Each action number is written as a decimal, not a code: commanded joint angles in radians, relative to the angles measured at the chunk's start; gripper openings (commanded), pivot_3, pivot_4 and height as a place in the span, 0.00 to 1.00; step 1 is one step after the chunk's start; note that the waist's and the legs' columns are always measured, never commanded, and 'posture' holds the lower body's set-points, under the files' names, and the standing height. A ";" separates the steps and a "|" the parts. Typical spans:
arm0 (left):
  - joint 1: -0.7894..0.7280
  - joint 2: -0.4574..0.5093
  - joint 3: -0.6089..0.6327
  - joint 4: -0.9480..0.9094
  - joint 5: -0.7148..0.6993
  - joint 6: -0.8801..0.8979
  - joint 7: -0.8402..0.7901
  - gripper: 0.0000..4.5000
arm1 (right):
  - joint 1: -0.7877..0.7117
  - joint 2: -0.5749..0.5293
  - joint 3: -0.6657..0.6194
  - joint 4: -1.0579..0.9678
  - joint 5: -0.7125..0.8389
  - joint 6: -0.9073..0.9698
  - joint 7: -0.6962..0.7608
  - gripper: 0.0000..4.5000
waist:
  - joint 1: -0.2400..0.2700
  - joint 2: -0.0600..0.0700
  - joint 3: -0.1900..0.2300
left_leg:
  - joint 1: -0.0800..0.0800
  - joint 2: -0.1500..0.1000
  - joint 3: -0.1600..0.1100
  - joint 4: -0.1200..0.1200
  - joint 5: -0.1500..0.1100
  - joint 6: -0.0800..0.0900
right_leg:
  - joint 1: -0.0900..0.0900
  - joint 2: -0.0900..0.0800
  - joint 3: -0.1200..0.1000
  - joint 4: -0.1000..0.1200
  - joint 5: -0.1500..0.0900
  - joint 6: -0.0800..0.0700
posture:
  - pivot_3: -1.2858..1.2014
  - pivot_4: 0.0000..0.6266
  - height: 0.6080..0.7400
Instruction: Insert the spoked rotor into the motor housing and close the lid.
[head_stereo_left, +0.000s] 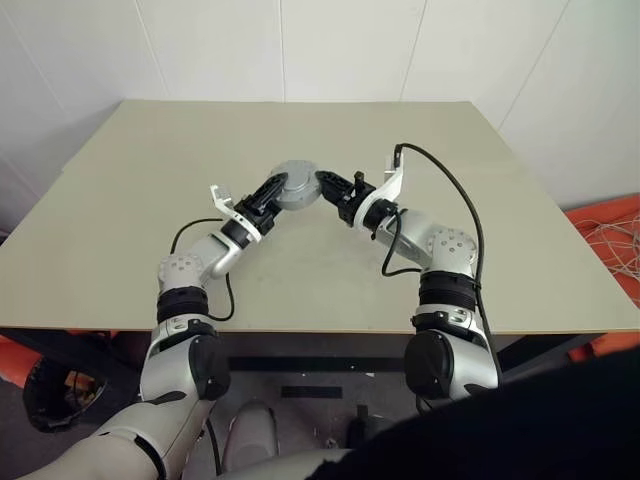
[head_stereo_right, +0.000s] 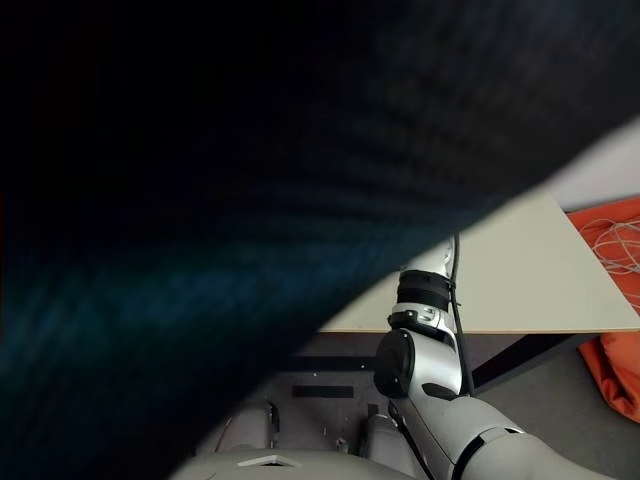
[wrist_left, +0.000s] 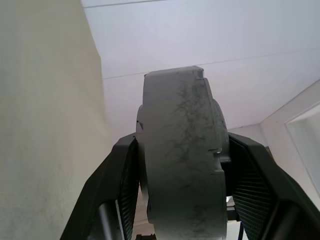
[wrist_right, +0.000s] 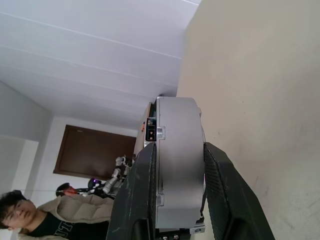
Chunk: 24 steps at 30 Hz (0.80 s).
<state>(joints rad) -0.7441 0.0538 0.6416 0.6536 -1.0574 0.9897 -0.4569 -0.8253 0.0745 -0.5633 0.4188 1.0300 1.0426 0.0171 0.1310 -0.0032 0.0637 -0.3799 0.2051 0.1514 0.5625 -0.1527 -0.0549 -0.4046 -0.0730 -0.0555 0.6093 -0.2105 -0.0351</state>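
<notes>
A plain beige table (head_stereo_left: 150, 230) against white walls.

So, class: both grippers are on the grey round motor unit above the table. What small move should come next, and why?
Probably let the right gripper open and let go while the left keeps holding it up. The motor housing is held up between the left gripper and the right gripper, each with a finger on either flat face, so releasing both now might drop it.

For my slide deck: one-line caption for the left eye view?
Both pincers, left and right, grip the closed motor housing above the table.
</notes>
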 joint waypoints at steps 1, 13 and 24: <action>-0.040 -0.036 0.004 -0.032 -0.094 0.062 -0.038 0.53 | -0.031 0.002 0.011 -0.028 0.030 -0.010 -0.007 0.26 | 0.000 0.000 0.000 | 0.000 0.000 0.000 0.000 0.000 0.000 | 0.000 0.000 0.000 0.000 0.000 0.000 | 0.52 0.00 1.00; -0.043 -0.067 -0.024 -0.053 -0.070 0.056 -0.035 0.47 | -0.031 -0.002 0.021 -0.028 0.039 -0.019 -0.008 0.26 | 0.000 0.000 0.000 | 0.000 0.000 0.000 0.000 0.000 0.000 | 0.000 0.000 0.000 0.000 0.000 0.000 | 0.52 0.00 1.00; -0.044 -0.063 -0.035 -0.057 -0.060 0.041 -0.034 0.47 | -0.023 -0.005 0.055 -0.043 0.008 -0.038 0.014 0.55 | 0.000 0.000 0.000 | 0.000 0.000 0.000 0.000 0.000 0.000 | 0.000 0.000 0.000 0.000 0.000 0.000 | 0.52 0.00 1.00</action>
<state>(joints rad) -0.7440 -0.0004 0.6373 0.6391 -1.0926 1.0137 -0.4601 -0.8305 0.0602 -0.5444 0.4095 1.0299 0.9997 0.0247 0.1313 -0.0032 0.0637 -0.3802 0.2050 0.1515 0.5630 -0.1527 -0.0549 -0.4046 -0.0732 -0.0555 0.6092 -0.2102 -0.0349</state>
